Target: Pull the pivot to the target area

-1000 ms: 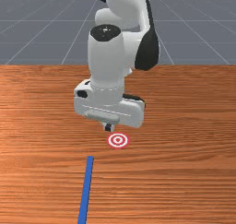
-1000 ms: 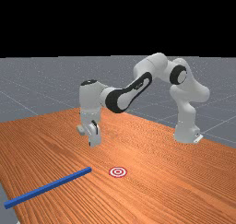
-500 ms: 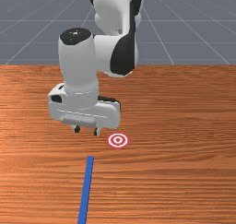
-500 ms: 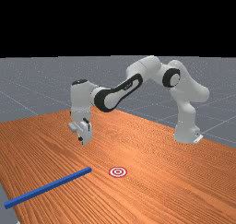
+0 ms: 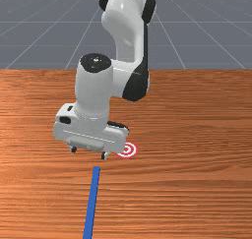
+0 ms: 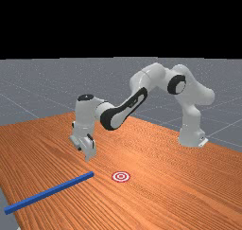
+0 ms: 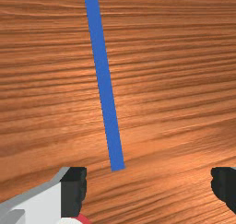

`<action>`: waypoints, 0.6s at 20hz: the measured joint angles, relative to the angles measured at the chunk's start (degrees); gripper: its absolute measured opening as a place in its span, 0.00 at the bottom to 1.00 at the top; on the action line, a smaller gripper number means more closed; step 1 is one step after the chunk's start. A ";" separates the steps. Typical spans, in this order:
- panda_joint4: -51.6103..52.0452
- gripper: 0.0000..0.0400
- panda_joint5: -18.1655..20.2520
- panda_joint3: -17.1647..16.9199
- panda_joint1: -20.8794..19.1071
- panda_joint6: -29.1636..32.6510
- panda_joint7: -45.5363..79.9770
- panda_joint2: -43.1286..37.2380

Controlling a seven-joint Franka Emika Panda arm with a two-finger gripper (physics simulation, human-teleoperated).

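- Gripper point(image 5: 89, 153) up high, fingers wide apart, nothing btwn, over the blue bar's point(image 5: 91, 203) far end.
- Blue bar's flat on the table point(image 5: 192, 198), mostly nearer than the target point(image 5: 129, 149), to the front view's left.
- Looks stiff, prob. light, maybe slick; long, so might swivel.
- Straddle it just in from far end, grip, pull w/ care.

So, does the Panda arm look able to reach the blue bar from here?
Probably yes: the end effector hangs open above the table, near one end of the blue bar, with nothing visible between them.
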 joint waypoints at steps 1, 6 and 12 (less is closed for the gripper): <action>0.03 1.00 -0.41 -0.46 0.42 0.94 0.63 1.02; 0.20 1.00 3.92 2.85 -2.54 1.31 -1.54 2.49; 0.33 1.00 3.03 3.53 -4.77 2.28 -8.03 2.96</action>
